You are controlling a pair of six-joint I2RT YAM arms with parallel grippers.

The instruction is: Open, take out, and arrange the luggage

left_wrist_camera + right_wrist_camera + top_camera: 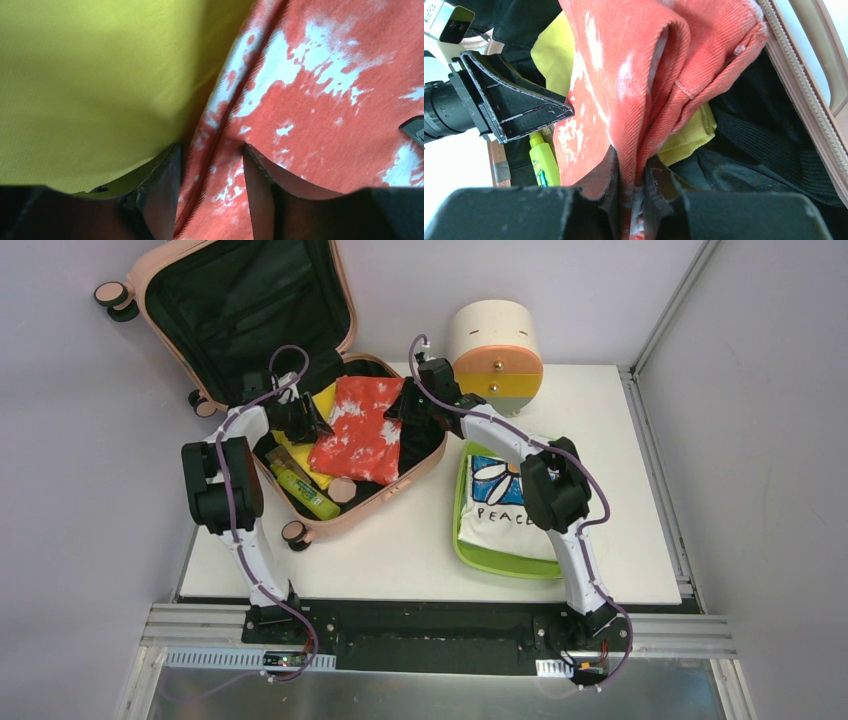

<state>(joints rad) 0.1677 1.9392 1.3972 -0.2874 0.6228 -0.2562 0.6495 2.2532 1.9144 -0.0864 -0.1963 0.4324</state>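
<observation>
We see much of the yellow fabric (90, 85) beneath the red-and-white tie-dyed cloth (360, 430), which lies in the lower half of the open peach-pink hard-shell suitcase (372, 505) at the white table's (400, 560) far left. Both arms reach forward, wrists tipped down. The left gripper (212, 150) straddles a cloth ridge, fingers apart; the right gripper (630, 165) pinches a fold tight.

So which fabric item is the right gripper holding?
The red-and-white tie-dye garment, pinched in the right gripper; the yellow cloth lies beneath, the PEACE shirt in the lime-green tray.
</observation>
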